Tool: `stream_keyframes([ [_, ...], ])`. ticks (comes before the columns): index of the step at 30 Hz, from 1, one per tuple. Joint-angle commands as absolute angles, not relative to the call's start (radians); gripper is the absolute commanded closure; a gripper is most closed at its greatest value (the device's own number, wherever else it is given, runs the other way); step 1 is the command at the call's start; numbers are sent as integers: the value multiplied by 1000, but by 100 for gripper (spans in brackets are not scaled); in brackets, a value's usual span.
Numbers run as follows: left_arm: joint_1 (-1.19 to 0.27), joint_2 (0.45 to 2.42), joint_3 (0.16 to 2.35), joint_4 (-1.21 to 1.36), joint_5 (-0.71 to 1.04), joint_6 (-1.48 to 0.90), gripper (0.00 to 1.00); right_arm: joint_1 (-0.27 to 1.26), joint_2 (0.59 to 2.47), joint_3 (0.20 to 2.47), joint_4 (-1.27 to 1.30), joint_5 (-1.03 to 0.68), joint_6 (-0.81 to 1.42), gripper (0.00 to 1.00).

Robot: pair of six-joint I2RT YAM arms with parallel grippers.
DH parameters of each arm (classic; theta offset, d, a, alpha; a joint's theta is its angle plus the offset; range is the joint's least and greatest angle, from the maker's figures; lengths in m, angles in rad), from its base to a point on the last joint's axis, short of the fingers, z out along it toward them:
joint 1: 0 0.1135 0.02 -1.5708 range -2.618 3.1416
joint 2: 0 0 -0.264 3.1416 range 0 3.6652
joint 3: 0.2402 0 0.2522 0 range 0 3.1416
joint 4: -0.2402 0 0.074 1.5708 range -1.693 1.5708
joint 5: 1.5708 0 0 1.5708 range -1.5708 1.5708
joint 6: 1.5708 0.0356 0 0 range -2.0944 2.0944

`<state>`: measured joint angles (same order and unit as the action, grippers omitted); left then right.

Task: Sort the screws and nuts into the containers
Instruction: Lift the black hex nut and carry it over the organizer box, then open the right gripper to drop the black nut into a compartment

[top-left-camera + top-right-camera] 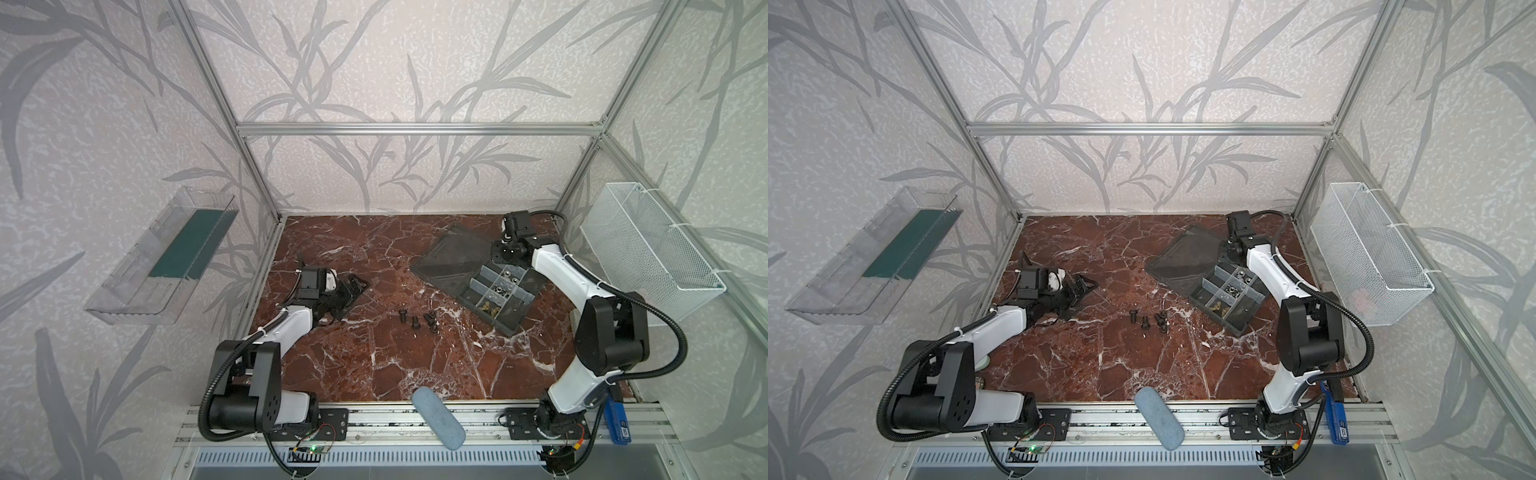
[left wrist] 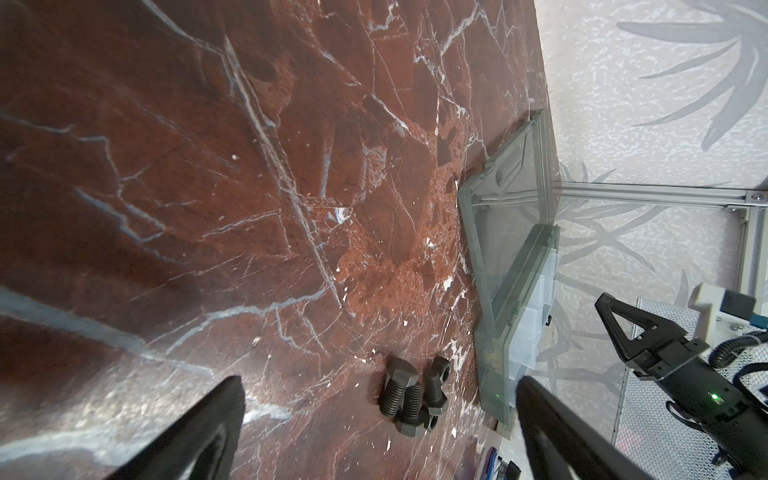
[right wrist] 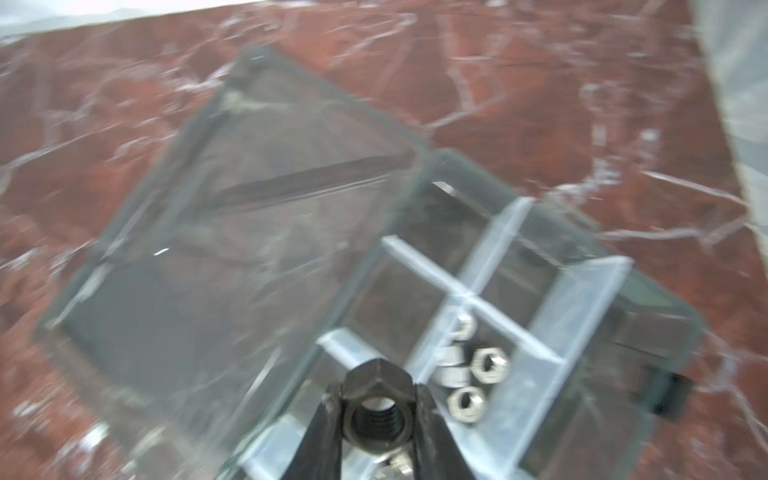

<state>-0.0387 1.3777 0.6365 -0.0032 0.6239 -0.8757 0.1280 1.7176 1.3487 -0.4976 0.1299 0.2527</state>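
Red-brown marble tabletop carries the open organizer box; the right gripper is clamped on 1 dark hex nut and hangs above the box, just beside the compartment holding the silver nuts; I judge it should go low, clear of the divider, before letting go, so the nut does not bounce out. The left gripper is open and empty; the black screws lie on the table between the 2 arms. The right wrist view is blurred; which compartment lies under the nut I cannot tell; both top views hide the right fingertips.
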Motion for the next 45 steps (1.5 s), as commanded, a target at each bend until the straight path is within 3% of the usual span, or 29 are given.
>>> stream_keyframes([
  [1, -35, 1358, 623, 5, 631, -882, 1, 78, 1701, 1344, -460, 152, 269, 100],
  [12, -34, 1359, 630, -2, 632, -881, 1, -46, 1828, 1370, -429, 151, 289, 100],
  [32, -34, 1356, 630, -4, 626, -881, 1, -63, 1971, 1451, -466, 151, 270, 99],
  [39, -34, 1357, 631, -2, 630, -879, 1, -63, 1953, 1470, -511, 142, 260, 60],
  [45, -35, 1355, 626, 0, 630, -881, 0, -63, 1870, 1458, -529, 93, 245, 47],
])
